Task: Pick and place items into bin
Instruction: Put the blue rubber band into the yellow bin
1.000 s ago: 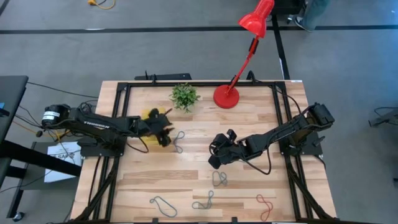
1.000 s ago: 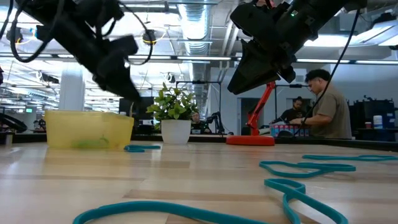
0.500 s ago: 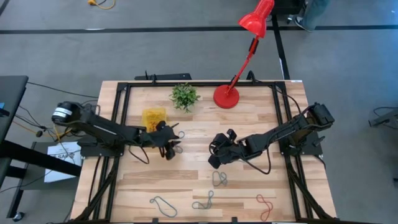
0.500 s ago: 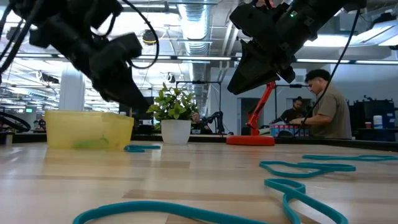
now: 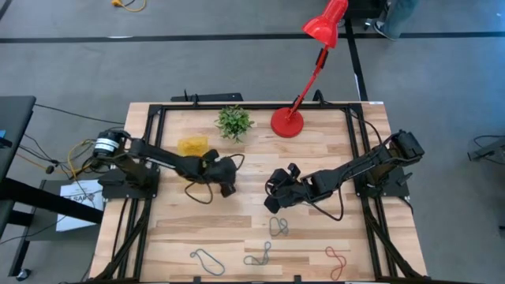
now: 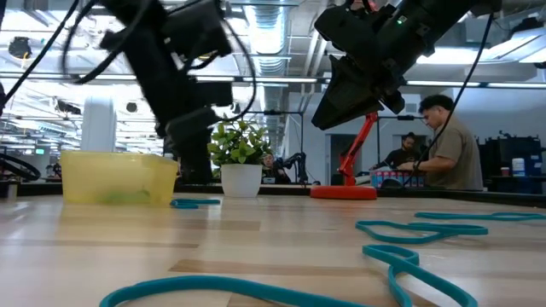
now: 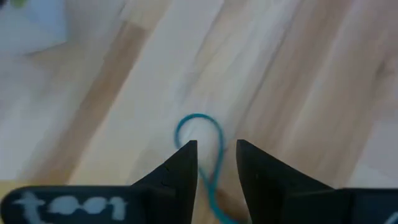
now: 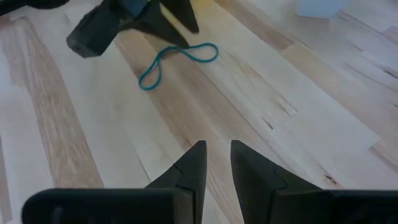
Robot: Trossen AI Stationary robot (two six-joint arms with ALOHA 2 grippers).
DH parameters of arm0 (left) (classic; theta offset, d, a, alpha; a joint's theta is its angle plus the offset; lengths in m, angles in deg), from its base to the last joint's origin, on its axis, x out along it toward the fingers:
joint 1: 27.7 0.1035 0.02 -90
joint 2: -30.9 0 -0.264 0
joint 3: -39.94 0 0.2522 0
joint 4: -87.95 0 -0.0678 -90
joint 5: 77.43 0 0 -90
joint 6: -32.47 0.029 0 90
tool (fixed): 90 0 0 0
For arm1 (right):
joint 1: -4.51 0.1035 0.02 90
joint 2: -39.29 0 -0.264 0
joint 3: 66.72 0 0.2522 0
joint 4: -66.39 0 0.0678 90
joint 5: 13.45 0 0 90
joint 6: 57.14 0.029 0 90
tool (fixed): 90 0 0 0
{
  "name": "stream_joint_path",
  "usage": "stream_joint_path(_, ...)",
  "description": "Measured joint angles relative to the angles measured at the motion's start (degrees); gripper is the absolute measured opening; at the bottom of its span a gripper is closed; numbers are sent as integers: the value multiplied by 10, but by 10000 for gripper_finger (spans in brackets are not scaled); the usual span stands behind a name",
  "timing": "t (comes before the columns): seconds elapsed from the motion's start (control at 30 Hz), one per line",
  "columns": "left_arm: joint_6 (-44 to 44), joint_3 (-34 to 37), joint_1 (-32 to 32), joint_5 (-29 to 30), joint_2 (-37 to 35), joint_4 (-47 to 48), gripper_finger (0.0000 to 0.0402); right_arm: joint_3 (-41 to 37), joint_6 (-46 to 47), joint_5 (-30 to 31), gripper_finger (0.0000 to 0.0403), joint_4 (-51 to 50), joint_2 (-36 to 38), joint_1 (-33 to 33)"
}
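Observation:
The yellow bin sits left of the plant; something green lies in it. A teal band lies flat on the wood just right of the bin. My left gripper hangs open over this band, one finger on either side of its tail; whether it touches I cannot tell. In the high view the gripper hides the band. My right gripper waits mid-table, held off the wood, open by a narrow gap.
More bands lie near the table's near edge: a grey one, a teal-grey one, another and a red one. The potted plant and red lamp base stand at the far side. People sit beyond the table.
My left gripper has moved from beside the bin toward the table's right, turning more upright, and now stands over the teal band. The band has stayed where it was. My right arm has kept still.

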Motion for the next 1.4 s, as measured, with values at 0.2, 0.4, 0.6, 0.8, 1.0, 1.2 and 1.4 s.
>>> stream_joint_path(0.2, 6, -100, 1, -23, 35, 130, 102, 0, 0, 0, 67, 0, 0, 0)
stream_joint_path(0.4, 22, -102, 6, -82, 70, 107, 102, 0, 0, 0, 67, -1, 0, 0)
stream_joint_path(0.6, 13, -106, 13, -54, 121, 114, 102, 0, -1, 0, 67, -3, 0, 0)
stream_joint_path(0.8, 18, -105, 17, -41, 127, 108, 102, 0, -1, 0, 67, -6, 0, 0)
stream_joint_path(1.0, 75, -105, 37, -71, 132, 93, 66, 0, -15, 0, 67, -4, 0, 0)
stream_joint_path(1.2, 129, -105, 56, -119, 131, 78, 6, 0, -15, 0, 67, -4, 0, 0)
stream_joint_path(1.4, 128, -145, 37, -54, 85, 184, 1, 0, -15, 0, 67, -4, 0, 0)
